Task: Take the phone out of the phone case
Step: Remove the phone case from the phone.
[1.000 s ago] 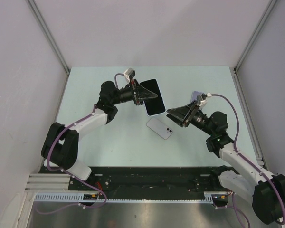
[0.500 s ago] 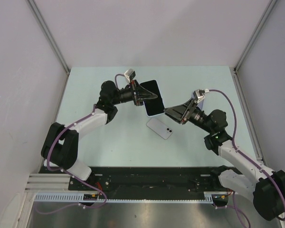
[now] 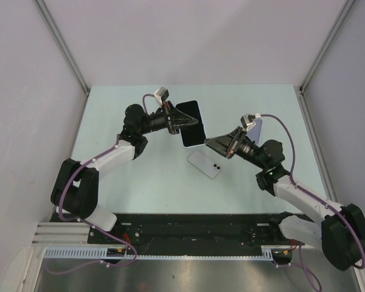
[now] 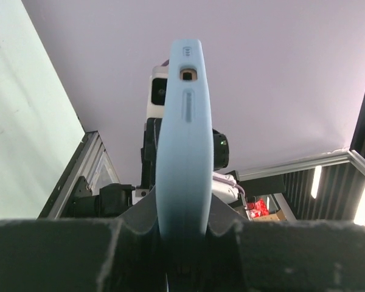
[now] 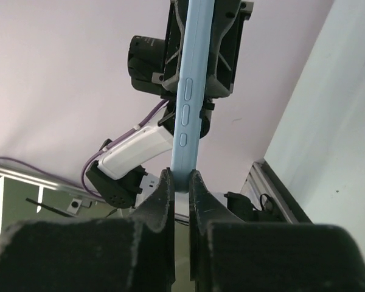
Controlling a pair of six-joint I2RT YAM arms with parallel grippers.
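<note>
The phone [image 3: 190, 108], dark screen up, sits in a light-blue phone case [image 4: 182, 152] and is held in the air above the table. My left gripper [image 3: 185, 120] is shut on the case's long edge, seen as jaws [image 4: 182, 225] clamping the blue rim. My right gripper [image 3: 208, 141] is shut on the case's lower corner; in the right wrist view its pads [image 5: 181, 182] pinch the blue edge [image 5: 187, 91] just below the side buttons. The two grippers face each other across the phone.
A white phone-shaped slab [image 3: 205, 164] with a small camera spot lies flat on the pale green table [image 3: 140, 176], under the right gripper. Metal frame posts [image 3: 316, 67] and plain walls bound the table. The arm bases rest on a black rail [image 3: 194, 228] at the near edge.
My right gripper has moved up and left to the cased phone's lower corner and closed on it. The left gripper has shifted slightly left, still holding the case.
</note>
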